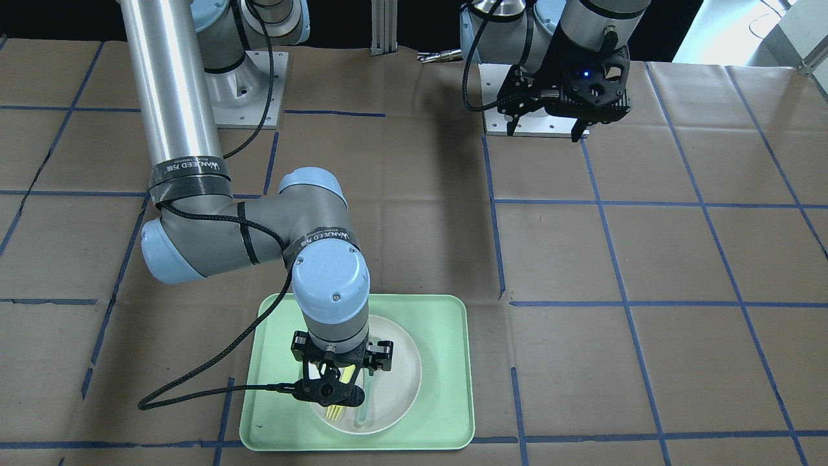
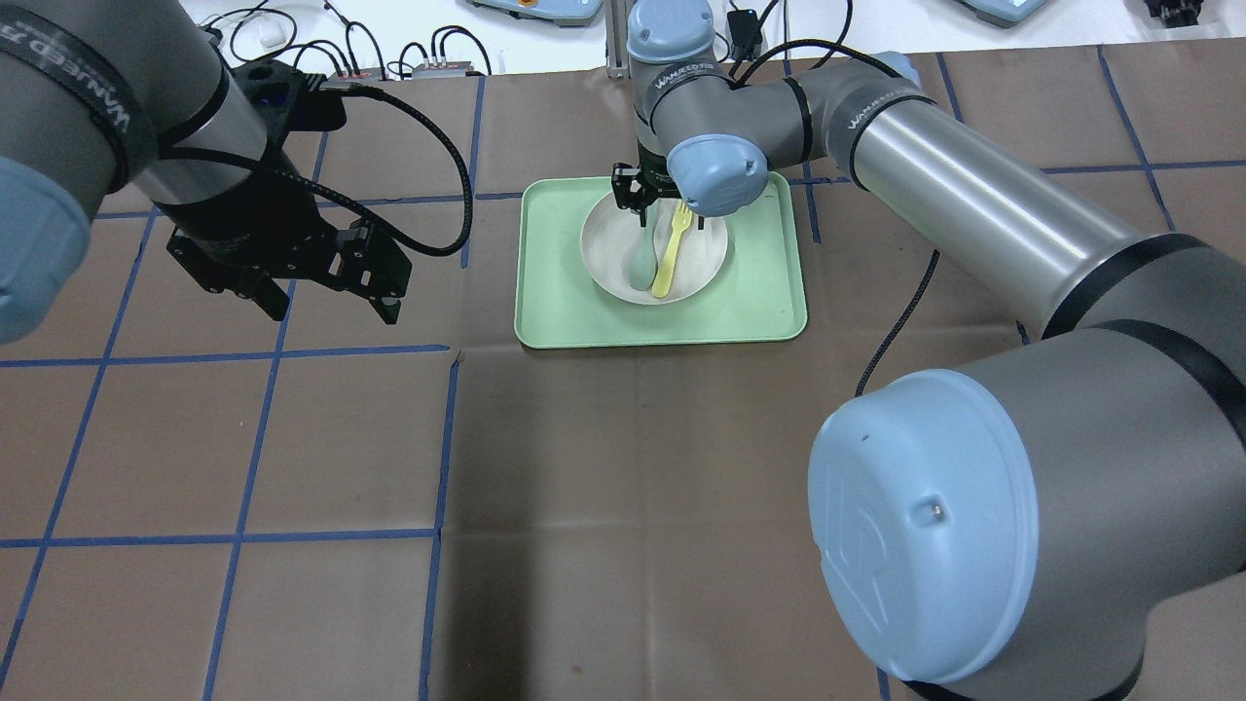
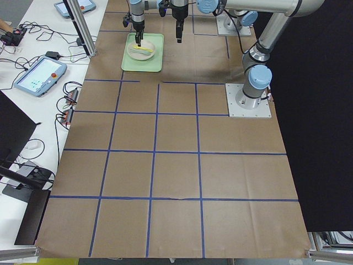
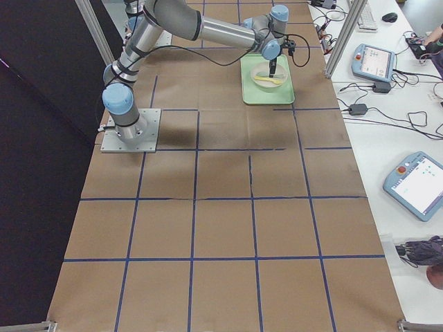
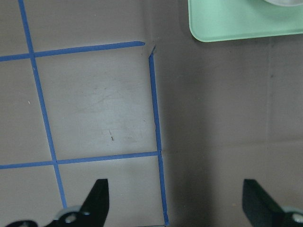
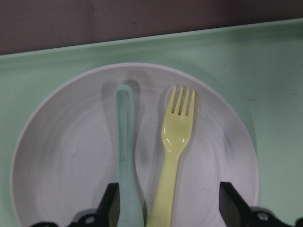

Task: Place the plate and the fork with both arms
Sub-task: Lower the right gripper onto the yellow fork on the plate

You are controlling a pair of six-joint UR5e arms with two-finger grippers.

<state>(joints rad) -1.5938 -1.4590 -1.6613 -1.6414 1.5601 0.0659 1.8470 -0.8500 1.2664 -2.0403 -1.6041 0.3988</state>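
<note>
The off-white plate (image 2: 703,265) lies on the pale green tray (image 2: 555,312) at the far middle of the table. The yellow fork (image 2: 670,255) and a grey-green knife (image 2: 640,268) lie side by side in the plate. My right gripper (image 2: 638,206) hangs low over the plate's far part, open. In the right wrist view its gripper (image 6: 169,204) has both handles between its fingers, with the fork (image 6: 176,137) right of the knife (image 6: 124,142). My left gripper (image 2: 333,307) is open and empty above the bare table, left of the tray.
The tray's near left corner (image 5: 227,23) shows at the top of the left wrist view, above brown paper with blue tape lines. The right arm's black cable (image 1: 213,369) hangs over the tray's edge. Tablets and cables lie beyond the table's far edge (image 2: 389,58).
</note>
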